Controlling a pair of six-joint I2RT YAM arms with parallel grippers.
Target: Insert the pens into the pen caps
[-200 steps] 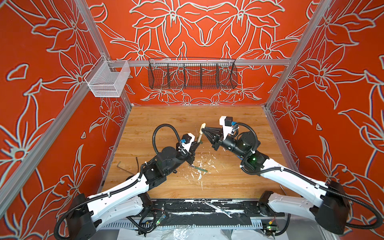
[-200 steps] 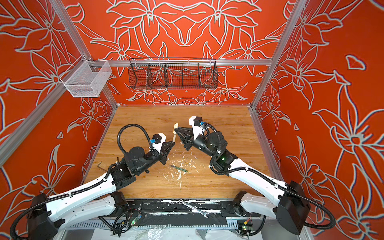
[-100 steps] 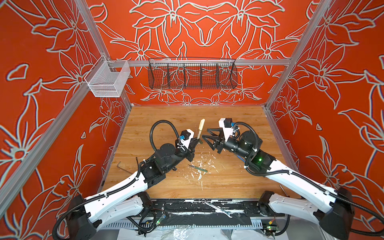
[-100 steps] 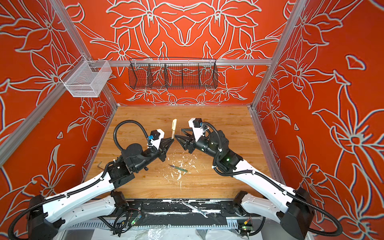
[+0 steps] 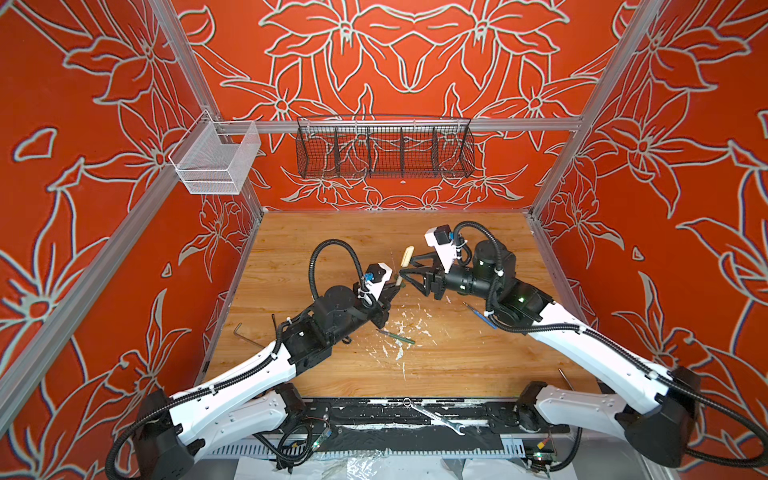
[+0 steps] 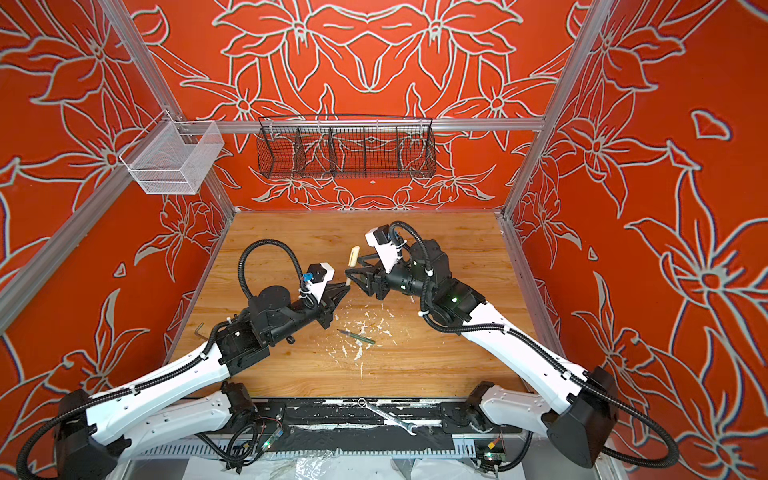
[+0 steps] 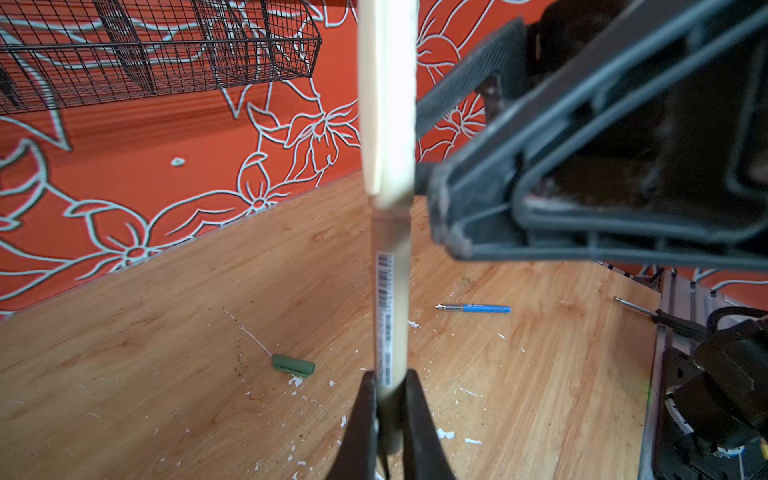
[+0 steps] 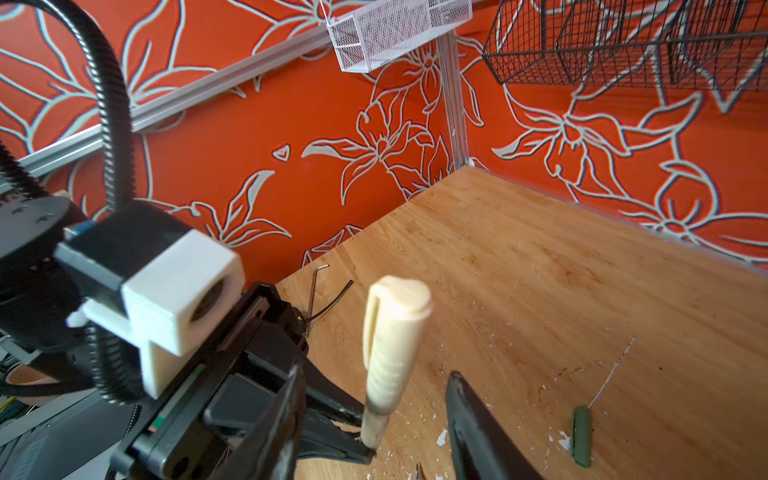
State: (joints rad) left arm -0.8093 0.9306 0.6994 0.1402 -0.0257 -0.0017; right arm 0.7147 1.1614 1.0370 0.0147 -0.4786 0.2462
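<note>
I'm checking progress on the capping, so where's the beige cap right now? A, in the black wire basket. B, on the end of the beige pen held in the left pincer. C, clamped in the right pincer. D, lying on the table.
B: the beige cap sits on the end of the beige pen that the left pincer grips, and the right pincer is open.

Smooth, faintly glossy wood grain on the desk [image 5: 332,232], flecked with rough white chips. Above the desk, matt plastic on the beige pen [image 7: 392,291]; ridged satin plastic on the beige cap [image 8: 392,332]; matt black plastic on the left hand [image 7: 390,392] and right hand [image 5: 405,266]. On the desk, matt green cap [image 7: 293,365] and glossy blue pen [image 7: 478,308] with a metal nib. At the desk's front edge, bright metal wrench [image 5: 436,419]. Over the desk's far edge, black wire basket [image 5: 384,149].
</note>
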